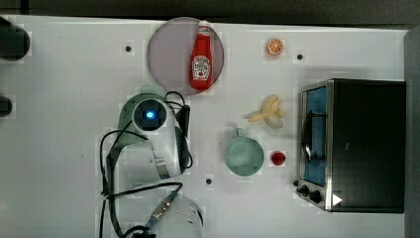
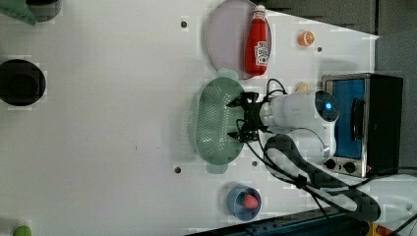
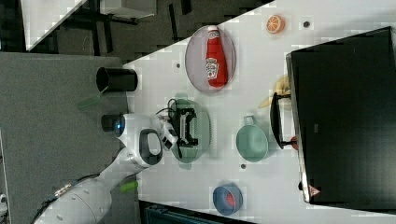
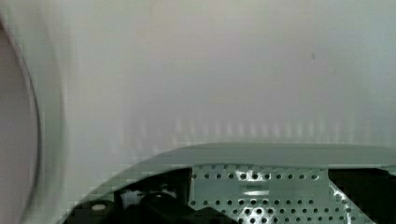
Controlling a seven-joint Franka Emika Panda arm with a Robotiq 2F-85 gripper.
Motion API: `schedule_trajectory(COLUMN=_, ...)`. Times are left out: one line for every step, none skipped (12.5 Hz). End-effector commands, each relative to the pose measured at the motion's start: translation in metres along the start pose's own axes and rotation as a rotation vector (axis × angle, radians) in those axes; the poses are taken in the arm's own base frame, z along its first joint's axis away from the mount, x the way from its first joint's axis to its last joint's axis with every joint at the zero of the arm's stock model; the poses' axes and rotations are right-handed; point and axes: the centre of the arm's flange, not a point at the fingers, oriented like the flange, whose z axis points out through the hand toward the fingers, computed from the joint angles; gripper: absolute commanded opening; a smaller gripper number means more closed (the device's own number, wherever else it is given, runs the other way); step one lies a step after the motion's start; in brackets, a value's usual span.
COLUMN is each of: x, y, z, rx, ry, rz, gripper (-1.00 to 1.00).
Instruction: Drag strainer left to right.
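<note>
The strainer (image 2: 211, 118) is a pale mint-green oval basket with rows of tiny holes, lying flat on the white table just below the plate in the left view. My gripper (image 2: 230, 119) hangs over the side of the strainer that is on the left view's right, open, its two black fingers spread wide across the perforated middle with nothing held. In the right view the gripper (image 3: 190, 127) stands inside the strainer (image 3: 201, 133). In the top view my arm (image 1: 151, 116) covers most of the strainer (image 1: 128, 106). The wrist view has its rim and holes (image 4: 252, 186) close up.
A teal cup (image 1: 244, 156) stands on the top view's right of the strainer, with a red fruit (image 1: 278, 158), a banana (image 1: 270, 113) and a toaster oven (image 1: 354, 144) beyond. A ketchup bottle (image 1: 201, 57) lies on a grey plate (image 1: 166, 49). A blue bowl (image 2: 243, 202) sits near the table edge.
</note>
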Motion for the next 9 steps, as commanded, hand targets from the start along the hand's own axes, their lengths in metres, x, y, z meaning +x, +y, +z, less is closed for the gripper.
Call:
schedule_trajectory(x=0.036, y=-0.002, z=-0.010, rx=0.008, ry=0.013, rz=-0.109, gripper=1.00)
schedule_trajectory(x=0.048, y=-0.004, z=-0.011, rx=0.009, ry=0.018, rz=-0.118, gripper=1.00)
schedule_trajectory(x=0.059, y=-0.005, z=-0.012, rx=0.008, ry=0.024, rz=-0.115, gripper=1.00)
schedule_trajectory(x=0.070, y=-0.006, z=-0.011, rx=0.006, ry=0.030, rz=-0.110, gripper=1.00)
schedule_trajectory(x=0.081, y=-0.006, z=-0.010, rx=0.003, ry=0.036, rz=-0.103, gripper=1.00)
schedule_trajectory(x=0.090, y=-0.008, z=-0.010, rx=0.003, ry=0.041, rz=-0.102, gripper=1.00)
schedule_trajectory(x=0.099, y=-0.009, z=-0.010, rx=0.003, ry=0.045, rz=-0.096, gripper=1.00)
schedule_trajectory(x=0.107, y=-0.010, z=-0.010, rx=0.004, ry=0.049, rz=-0.095, gripper=1.00)
schedule_trajectory(x=0.115, y=-0.011, z=-0.010, rx=0.003, ry=0.054, rz=-0.099, gripper=1.00)
